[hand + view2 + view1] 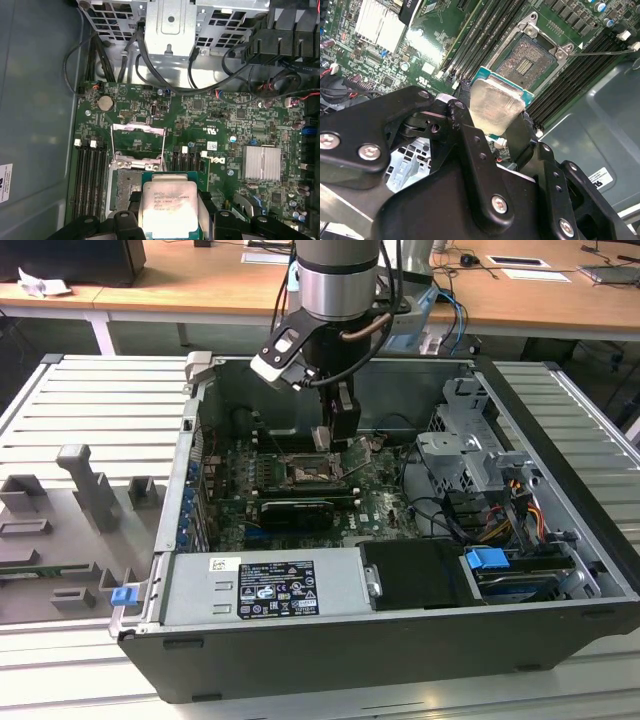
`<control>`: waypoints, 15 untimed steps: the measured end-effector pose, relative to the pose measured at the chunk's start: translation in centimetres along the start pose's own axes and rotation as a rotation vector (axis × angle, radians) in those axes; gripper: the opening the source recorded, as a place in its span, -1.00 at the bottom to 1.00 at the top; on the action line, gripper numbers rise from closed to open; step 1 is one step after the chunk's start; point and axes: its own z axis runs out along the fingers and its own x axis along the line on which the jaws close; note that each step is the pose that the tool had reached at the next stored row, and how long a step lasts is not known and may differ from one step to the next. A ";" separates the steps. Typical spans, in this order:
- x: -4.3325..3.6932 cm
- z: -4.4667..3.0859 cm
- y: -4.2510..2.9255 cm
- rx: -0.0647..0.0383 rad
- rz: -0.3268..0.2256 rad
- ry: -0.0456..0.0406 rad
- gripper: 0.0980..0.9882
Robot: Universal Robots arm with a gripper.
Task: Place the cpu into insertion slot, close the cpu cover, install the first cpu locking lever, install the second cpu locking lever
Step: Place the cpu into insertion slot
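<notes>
Step in hand: placing the cpu (pixel 496 105); nothing after it has begun. The gripper (pixel 495 119) is clamped on the chip by two opposite edges, jaws only as wide as the chip, w/ the pale metal top facing the wrist cameras. In the first wrist view the cpu (pixel 169 207) overlaps one side of the insertion slot (pixel 124 189). In the second wrist view the insertion slot (pixel 530 59) lies bare just past the chip, contact field exposed. So the chip is held above the slot and not seated. How high above can't be told.

The cpu cover (pixel 139 128) is flipped up and back, off the socket. A thin wire rod, prob. a locking lever (pixel 600 51), sticks out released beside the frame.

Judgement: seating calls for the chip centred over the slot, square to the frame and level, then lowered gently w/o sliding, since the contact field looks delicate. Clearance is tight, w/ memory slots (pixel 92 172) flanking the socket.

Surroundings: an open pc case (pixel 560 570) sits on a ribbed grey counter (pixel 90 390), motherboard (pixel 220 120) flat inside, power supply (pixel 265 585) on the near side. Grey fixtures (pixel 85 485) stand at the exterior view's left. A wooden counter (pixel 200 280) w/ papers runs along the far side.
</notes>
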 end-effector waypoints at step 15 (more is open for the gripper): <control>-0.01 0.98 -0.24 0.000 0.016 -0.0014 -0.04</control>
